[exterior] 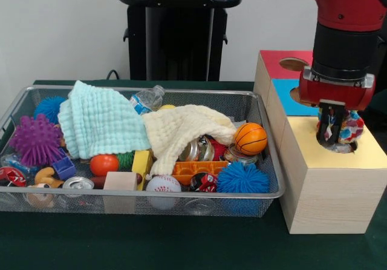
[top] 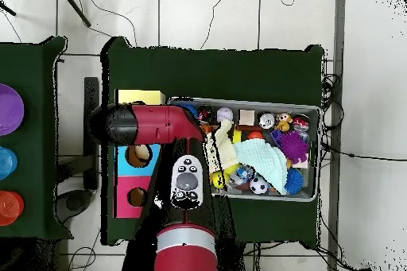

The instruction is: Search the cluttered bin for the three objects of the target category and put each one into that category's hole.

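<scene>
Nearest, a silver wire-mesh bin [exterior: 266, 192] of toys, cans and two cloths sits on the green counter [exterior: 181, 246]. Beside it, over the yellow section of the wooden sorting box [exterior: 329, 185], the end effector [exterior: 332, 138] grips a multicoloured patterned ball [exterior: 351, 131] at the hole.

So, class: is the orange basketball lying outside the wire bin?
No. The basketball sits inside the bin, near its right end beside the cream cloth.
</scene>
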You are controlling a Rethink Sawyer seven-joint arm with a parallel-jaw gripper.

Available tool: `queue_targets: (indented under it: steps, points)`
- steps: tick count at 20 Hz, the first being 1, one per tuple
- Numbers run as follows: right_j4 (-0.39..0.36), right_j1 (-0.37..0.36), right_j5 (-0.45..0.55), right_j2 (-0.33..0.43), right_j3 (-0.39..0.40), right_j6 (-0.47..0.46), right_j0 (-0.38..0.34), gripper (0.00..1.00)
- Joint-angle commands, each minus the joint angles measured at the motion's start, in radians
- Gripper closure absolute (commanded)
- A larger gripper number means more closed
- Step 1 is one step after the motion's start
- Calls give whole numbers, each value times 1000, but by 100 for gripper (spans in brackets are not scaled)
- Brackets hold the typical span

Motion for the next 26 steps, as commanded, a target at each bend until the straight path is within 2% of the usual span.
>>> queue_targets:
  steps: [1,7,14,20,26]
  points:
    - [7,130,-8,-47,-71,202,18,100]
    - [36,188,52,-71,-177,218,35,100]
    - [52,229,7,-85,-214,223,45,100]
    - [34,239,-56,-85,-199,192,38,100]
    - [16,213,-140,-50,-117,162,15,100]
